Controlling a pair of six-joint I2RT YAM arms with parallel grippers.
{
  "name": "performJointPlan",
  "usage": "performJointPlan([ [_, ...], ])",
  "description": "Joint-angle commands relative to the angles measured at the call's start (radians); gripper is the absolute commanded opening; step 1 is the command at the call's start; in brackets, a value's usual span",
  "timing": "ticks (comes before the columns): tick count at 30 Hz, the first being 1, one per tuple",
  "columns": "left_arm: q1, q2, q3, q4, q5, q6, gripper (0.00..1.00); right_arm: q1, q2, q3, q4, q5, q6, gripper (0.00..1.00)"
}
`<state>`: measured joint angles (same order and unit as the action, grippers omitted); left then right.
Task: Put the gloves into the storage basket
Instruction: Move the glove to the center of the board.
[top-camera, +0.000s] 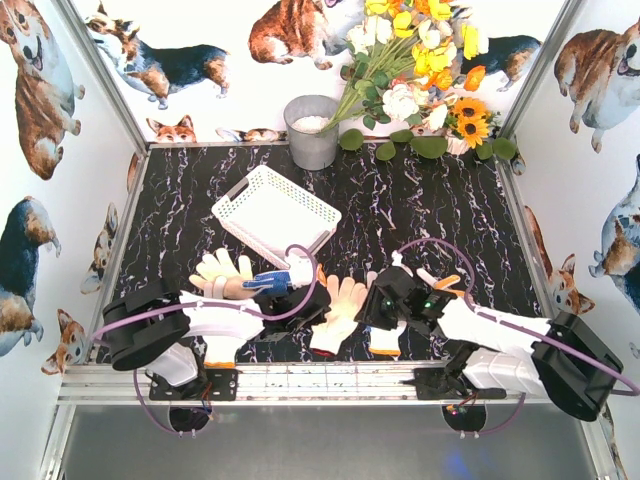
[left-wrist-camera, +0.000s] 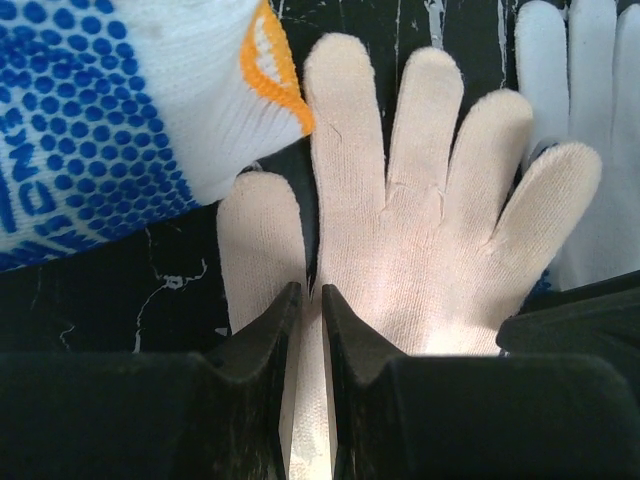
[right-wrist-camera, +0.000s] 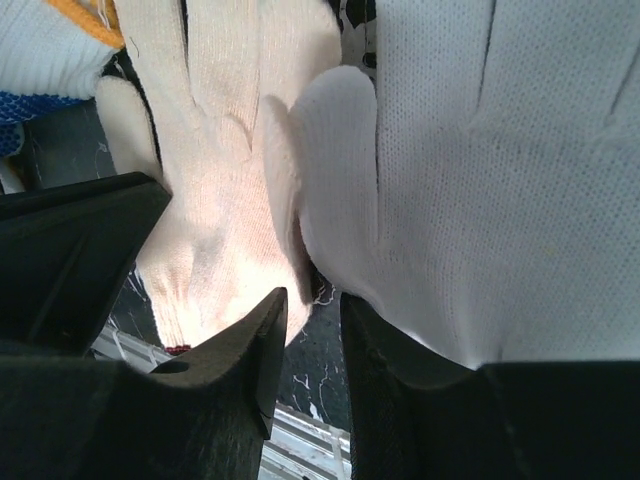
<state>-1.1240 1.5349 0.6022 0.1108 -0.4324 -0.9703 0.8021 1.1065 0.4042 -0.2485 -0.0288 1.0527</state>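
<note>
A cream glove (left-wrist-camera: 420, 220) lies palm-flat on the black marbled table, and my left gripper (left-wrist-camera: 312, 290) is shut on its fabric between thumb and palm. In the top view this glove (top-camera: 342, 300) is at the front centre, with the left gripper (top-camera: 303, 312) at its left edge. A blue-dotted glove (left-wrist-camera: 90, 120) with an orange cuff lies just beside it. My right gripper (right-wrist-camera: 312, 296) is open, with bare table showing between its fingers. A white glove (right-wrist-camera: 480, 180) rests against its right finger. The storage basket (top-camera: 275, 210) stands tilted behind the gloves.
Another cream glove (top-camera: 222, 272) lies on the left just behind the left arm. A grey metal bucket (top-camera: 312, 130) and a bunch of flowers (top-camera: 420, 70) stand at the back wall. The metal front rail (top-camera: 320, 382) runs right in front of both grippers.
</note>
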Motion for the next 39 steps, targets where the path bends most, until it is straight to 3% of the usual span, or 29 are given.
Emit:
performJointPlan([
  [1,0.007,-0.023,-0.029,-0.036,-0.025,-0.017,0.09,-0.004,0.052,0.055,0.086,0.0,-0.005,0.31],
  [8,0.007,-0.056,-0.044,-0.063,-0.042,-0.024,0.1,-0.004,0.176,0.117,0.09,0.012,-0.043,0.29],
  [18,0.004,-0.077,-0.076,0.009,0.007,-0.008,0.09,-0.008,0.284,0.202,0.043,0.071,-0.103,0.0],
  [29,-0.029,0.093,0.062,0.121,0.083,0.014,0.08,-0.092,0.239,0.22,-0.141,0.153,-0.2,0.0],
  [39,-0.037,0.217,0.142,0.214,0.119,0.005,0.08,-0.275,0.162,0.193,-0.187,0.143,-0.285,0.0],
])
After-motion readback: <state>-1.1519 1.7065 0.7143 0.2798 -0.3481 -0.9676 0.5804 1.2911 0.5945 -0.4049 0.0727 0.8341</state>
